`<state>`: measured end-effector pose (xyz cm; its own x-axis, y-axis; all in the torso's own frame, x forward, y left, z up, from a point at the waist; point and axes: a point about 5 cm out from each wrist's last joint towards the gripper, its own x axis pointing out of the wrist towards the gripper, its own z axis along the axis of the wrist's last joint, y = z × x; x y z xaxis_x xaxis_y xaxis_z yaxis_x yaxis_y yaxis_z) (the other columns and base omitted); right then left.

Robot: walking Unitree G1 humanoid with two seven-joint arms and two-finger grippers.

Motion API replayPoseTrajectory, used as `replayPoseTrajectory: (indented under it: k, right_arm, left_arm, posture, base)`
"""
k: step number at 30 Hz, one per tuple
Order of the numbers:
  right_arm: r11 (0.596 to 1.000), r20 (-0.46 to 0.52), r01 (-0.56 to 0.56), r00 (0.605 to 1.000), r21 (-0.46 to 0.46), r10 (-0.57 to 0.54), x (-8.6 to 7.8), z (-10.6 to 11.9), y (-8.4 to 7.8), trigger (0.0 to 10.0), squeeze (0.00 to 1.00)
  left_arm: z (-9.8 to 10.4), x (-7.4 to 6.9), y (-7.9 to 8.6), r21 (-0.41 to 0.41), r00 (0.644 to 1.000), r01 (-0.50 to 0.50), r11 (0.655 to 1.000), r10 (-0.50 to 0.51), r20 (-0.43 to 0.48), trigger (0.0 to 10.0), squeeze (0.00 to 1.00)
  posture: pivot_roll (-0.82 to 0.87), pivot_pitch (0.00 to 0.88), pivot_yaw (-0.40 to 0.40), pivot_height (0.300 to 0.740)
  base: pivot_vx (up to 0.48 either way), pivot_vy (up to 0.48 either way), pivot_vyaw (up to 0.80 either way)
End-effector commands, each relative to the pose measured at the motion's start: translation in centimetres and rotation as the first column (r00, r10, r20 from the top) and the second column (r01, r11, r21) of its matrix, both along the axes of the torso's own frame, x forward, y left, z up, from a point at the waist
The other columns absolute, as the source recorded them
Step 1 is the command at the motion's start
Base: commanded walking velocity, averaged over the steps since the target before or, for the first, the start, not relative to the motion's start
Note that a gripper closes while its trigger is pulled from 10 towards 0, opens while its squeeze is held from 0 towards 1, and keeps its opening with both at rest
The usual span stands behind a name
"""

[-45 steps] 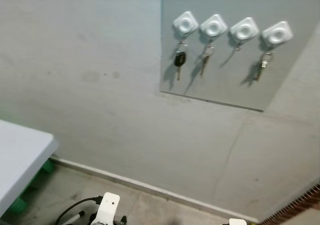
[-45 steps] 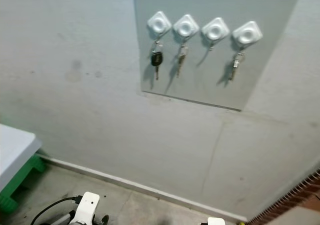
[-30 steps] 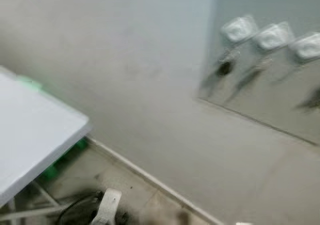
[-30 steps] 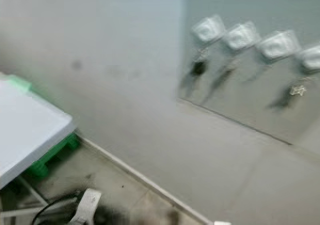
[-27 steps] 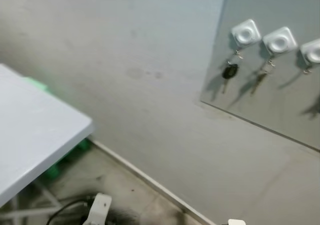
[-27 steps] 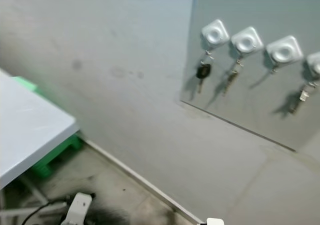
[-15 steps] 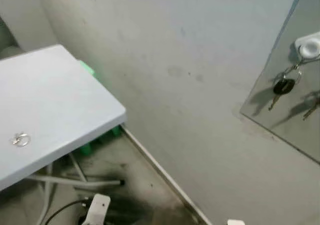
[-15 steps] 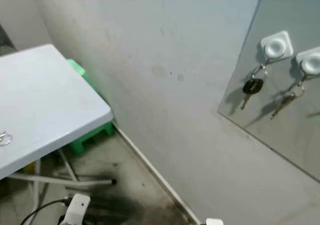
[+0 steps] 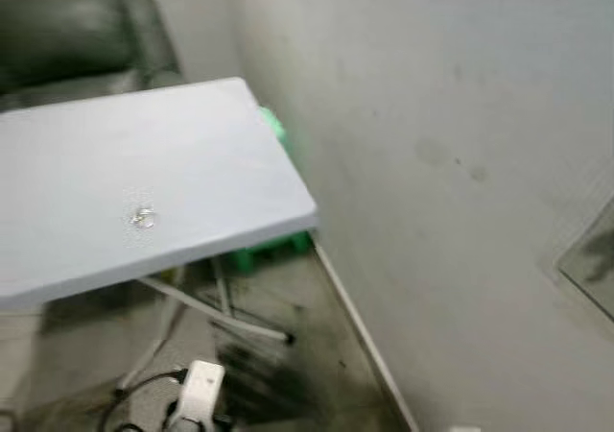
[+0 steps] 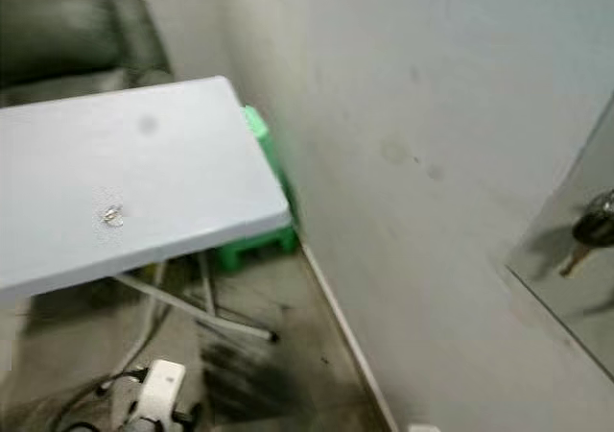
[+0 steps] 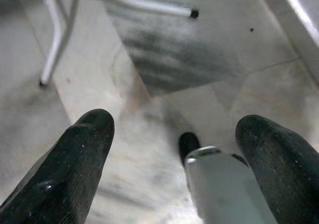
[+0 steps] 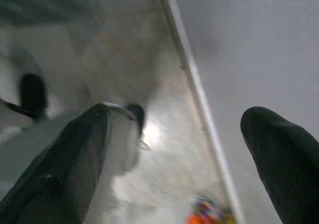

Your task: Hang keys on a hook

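My left fingers [image 11: 174,159] hang low over the floor [image 11: 149,84], spread wide apart with nothing between them; past them I see pale tile with a dark smudged patch and the thin metal legs [image 11: 55,35] of the table. My right fingers [image 12: 174,154] also hang spread wide and hold nothing, above tile that meets a white baseboard [image 12: 199,109] at the foot of the wall; a small orange object [image 12: 207,214] lies blurred near that baseboard, and I cannot tell what it is. From my head, looking forward and down, the white top of my left arm [image 9: 197,394] sits at the lower edge with a black cable beside it. Just beyond stands a light grey folding table [image 9: 221,144], and a small set of keys [image 9: 142,218] on a ring lies on its top, toward my left and well apart from both hands. A green stool [image 10: 254,245] sits under the table's far corner, against the wall. A dark leather armchair [image 9: 77,38] stands behind the table. To my right the grey wall [image 9: 432,115] carries a grey panel [image 10: 576,288], and a black-headed key [image 10: 593,230] hangs on it at the right edge of the scene.
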<state>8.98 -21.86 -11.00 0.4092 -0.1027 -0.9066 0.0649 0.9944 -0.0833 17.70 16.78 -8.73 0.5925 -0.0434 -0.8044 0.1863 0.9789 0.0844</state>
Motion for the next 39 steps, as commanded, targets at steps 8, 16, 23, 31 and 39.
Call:
replayPoseTrajectory:
  k: [8, 16, 23, 31, 39]
  right_arm:
    - [0.999, -0.053, -0.009, 0.999, 0.037, 0.011, -1.2, -0.5, 1.2, 10.0, 0.0]
    - [0.999, -0.051, 0.002, 0.999, 0.044, 0.0, -1.2, -0.5, 1.2, 10.0, 0.0]
    - [0.997, -0.053, 0.035, 0.998, 0.061, -0.032, -1.5, -0.6, 1.6, 10.0, 0.0]
    - [0.997, -0.062, 0.045, 0.997, 0.058, -0.041, -2.0, -0.6, 1.2, 10.0, 0.0]
    - [0.997, -0.072, 0.06, 0.996, 0.052, -0.056, -2.7, -0.6, 0.5, 10.0, 0.0]
  left_arm:
    - [-0.1, -0.5, 1.5, 0.036, 0.999, -0.038, 0.999, 0.039, -0.016, 10.0, 0.0]
    - [-0.1, -0.5, 1.6, 0.04, 0.999, -0.047, 0.998, 0.047, -0.016, 10.0, 0.0]
    - [-0.2, -0.7, 1.9, 0.043, 0.998, -0.056, 0.998, 0.056, -0.018, 10.0, 0.0]
    - [-0.2, -0.8, 1.9, 0.038, 0.997, -0.07, 0.997, 0.071, -0.021, 10.0, 0.0]
    - [-0.3, -0.9, 1.8, 0.03, 0.997, -0.075, 0.997, 0.076, -0.026, 10.0, 0.0]
  posture:
    - [-0.07, 0.0, 0.013, 0.74]
    - [-0.07, 0.0, 0.014, 0.74]
    - [-0.06, 0.0, 0.017, 0.74]
    - [-0.07, 0.0, 0.015, 0.74]
    - [-0.07, 0.0, 0.014, 0.74]
  base:
    - [0.0, 0.0, 0.8]
    - [0.0, 0.0, 0.8]
    - [0.0, 0.0, 0.0]
    - [0.0, 0.0, 0.0]
    - [0.0, 0.254, 0.0]
